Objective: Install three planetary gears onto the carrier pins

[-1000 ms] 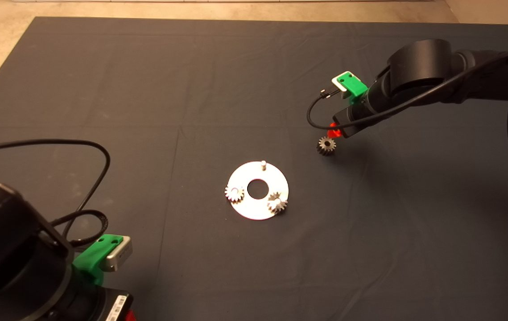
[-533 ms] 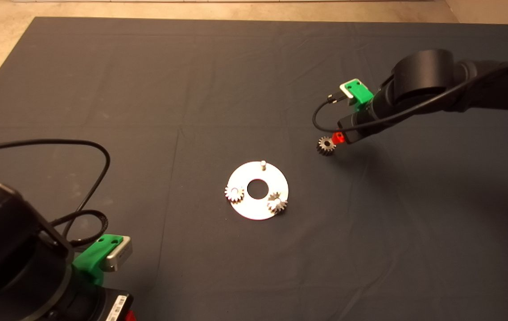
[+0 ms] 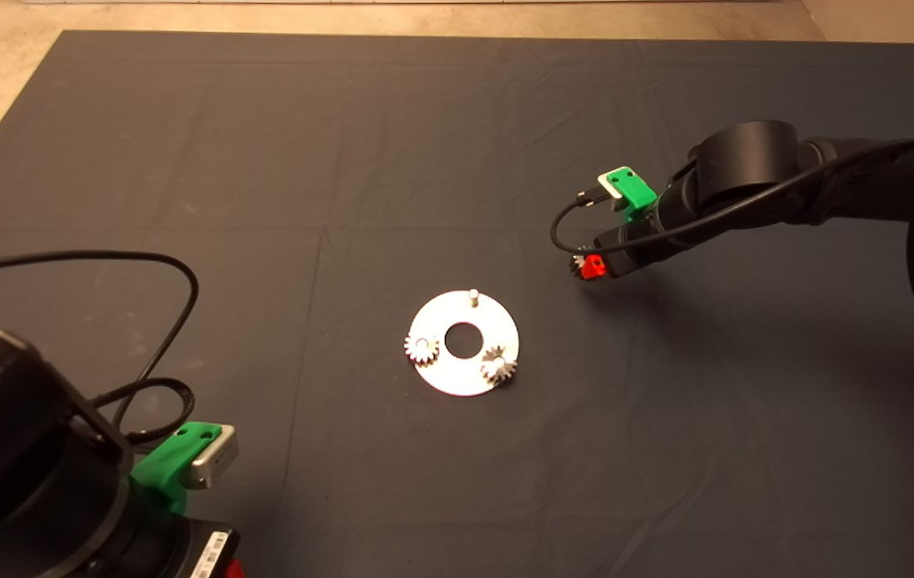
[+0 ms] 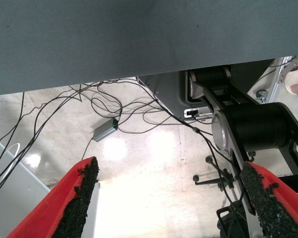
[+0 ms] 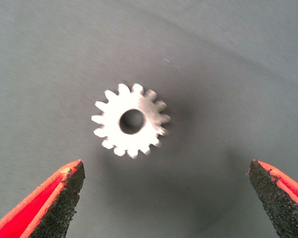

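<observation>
While the left gripper [image 3: 184,474] waits at the lower left edge of the dark mat [image 3: 344,160], it holds nothing; its fingers [image 4: 79,198] are spread wide, and its wrist camera looks past the mat's edge to a pale floor strewn with cables [image 4: 114,106].

Near the middle of the surface lies a flat shiny disc [image 3: 465,377] with a central hole. Three pins stand on it. The pin on the disc's left side carries a small gear [image 3: 421,348], and the pin on the lower right carries a second gear [image 3: 498,366]. The pin at the far edge [image 3: 473,296] is bare.

To the right of the disc, well apart from it, the right gripper [image 3: 590,266] hangs low over the third gear [image 5: 131,120]. That gear lies flat on the mat with its bore facing up. The right gripper's two fingers [image 5: 54,198] are wide open, one on either side of the gear and touching nothing.
</observation>
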You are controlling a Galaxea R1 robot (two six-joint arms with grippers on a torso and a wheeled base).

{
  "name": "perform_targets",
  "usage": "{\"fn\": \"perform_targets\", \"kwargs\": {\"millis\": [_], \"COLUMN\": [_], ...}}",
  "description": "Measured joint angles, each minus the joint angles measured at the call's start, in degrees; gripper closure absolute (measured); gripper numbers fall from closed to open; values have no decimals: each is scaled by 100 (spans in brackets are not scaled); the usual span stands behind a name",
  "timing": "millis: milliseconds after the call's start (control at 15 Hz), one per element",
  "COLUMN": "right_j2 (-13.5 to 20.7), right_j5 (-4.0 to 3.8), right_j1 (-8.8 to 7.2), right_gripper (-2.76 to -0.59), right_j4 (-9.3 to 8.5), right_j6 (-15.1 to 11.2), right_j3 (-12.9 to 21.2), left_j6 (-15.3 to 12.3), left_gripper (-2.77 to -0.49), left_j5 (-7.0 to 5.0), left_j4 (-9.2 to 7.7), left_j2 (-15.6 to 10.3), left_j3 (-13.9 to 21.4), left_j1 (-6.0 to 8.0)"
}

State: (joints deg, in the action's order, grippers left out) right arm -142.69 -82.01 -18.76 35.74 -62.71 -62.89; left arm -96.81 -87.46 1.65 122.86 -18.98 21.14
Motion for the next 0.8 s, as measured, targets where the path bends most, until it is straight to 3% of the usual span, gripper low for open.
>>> {"fn": "perform_targets", "kwargs": {"millis": [67, 333, 467, 533, 667, 800], "right_j2": [0, 0, -1, -3, -14, -30], "right_j5": [27, 382, 411, 452, 611, 664], "right_j1": [0, 2, 2, 2, 13, 30], "right_gripper": [-246, -246, -246, -246, -246, -246], "right_j4": [0, 0, 0, 0, 2, 2], "right_j6": [-2, -10, -7, -5, 3, 5], "right_j3": [0, -12, -106, -186, -318, -380], "left_j6": [-1, -2, 0, -2, -1, 0], "left_gripper": [-204, -204, -204, -204, -204, -204], "left_j5": [0, 0, 0, 0, 0, 0], "left_j4": [0, 0, 0, 0, 0, 0], "left_j2": [0, 0, 0, 0, 0, 0], "left_j3": [0, 0, 0, 0, 0, 0], "left_j1": [0, 0, 0, 0, 0, 0]}}
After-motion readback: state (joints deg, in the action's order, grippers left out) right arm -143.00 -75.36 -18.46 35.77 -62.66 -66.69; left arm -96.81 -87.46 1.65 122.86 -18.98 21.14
